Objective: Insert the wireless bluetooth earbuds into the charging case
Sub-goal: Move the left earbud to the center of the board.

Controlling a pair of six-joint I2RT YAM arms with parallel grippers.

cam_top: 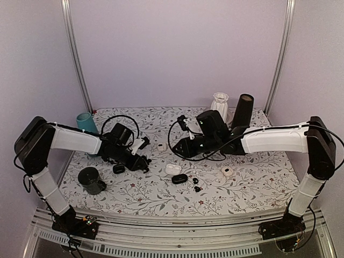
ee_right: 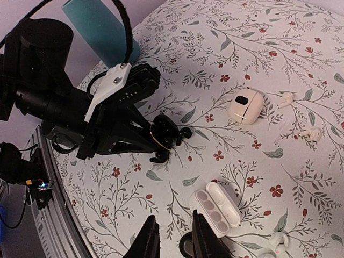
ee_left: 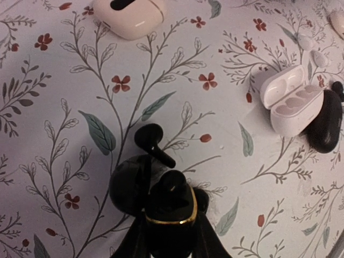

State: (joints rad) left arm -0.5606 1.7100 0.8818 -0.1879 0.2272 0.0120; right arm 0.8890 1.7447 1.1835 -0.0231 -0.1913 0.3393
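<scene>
My left gripper is shut on a small black charging case with a gold rim, held low at the tablecloth. A black stemmed earbud lies just beyond it, and a round black piece touches the case's left side. All of these also show in the right wrist view, where the earbud lies beside the held case. My right gripper is open and empty above the cloth. It hovers next to an open white case and a black case. Two tiny black earbuds lie at the centre front.
A closed white case and two white earbuds lie farther back. Another white case and a small black case are on the cloth. A dark cup, a teal cup, a white vase and a black cylinder stand around.
</scene>
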